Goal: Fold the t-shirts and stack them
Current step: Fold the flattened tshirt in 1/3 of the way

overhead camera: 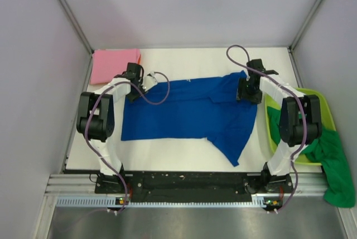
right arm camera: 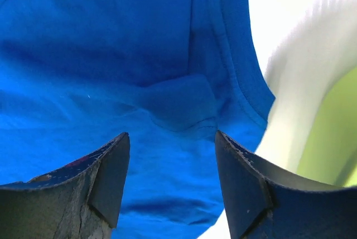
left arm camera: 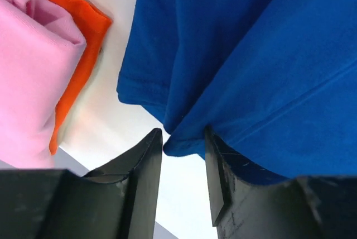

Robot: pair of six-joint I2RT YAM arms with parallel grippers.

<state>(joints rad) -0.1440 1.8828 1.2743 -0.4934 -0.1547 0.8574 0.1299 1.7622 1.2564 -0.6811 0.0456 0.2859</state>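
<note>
The royal blue t-shirt (overhead camera: 189, 110) lies spread across the middle of the table, plain side up. My left gripper (overhead camera: 134, 85) is at its far left corner. In the left wrist view the gripper (left arm camera: 183, 135) is open, with the hem of the blue shirt (left arm camera: 251, 66) just at the fingertips (left arm camera: 152, 141). My right gripper (overhead camera: 246, 91) is open over the shirt's far right part (right arm camera: 111, 55), and nothing is between the jaws (right arm camera: 172, 135). The folded pink t-shirt (overhead camera: 111, 65) lies at the back left. The green t-shirt (overhead camera: 334, 166) hangs over the tub's near edge.
A lime-green plastic tub (overhead camera: 326, 105) stands at the right, beside the right arm. An orange cloth (left arm camera: 83, 38) lies under the pink shirt (left arm camera: 33, 71). Grey walls enclose the table on three sides. A black rail (overhead camera: 189, 180) runs along the near edge.
</note>
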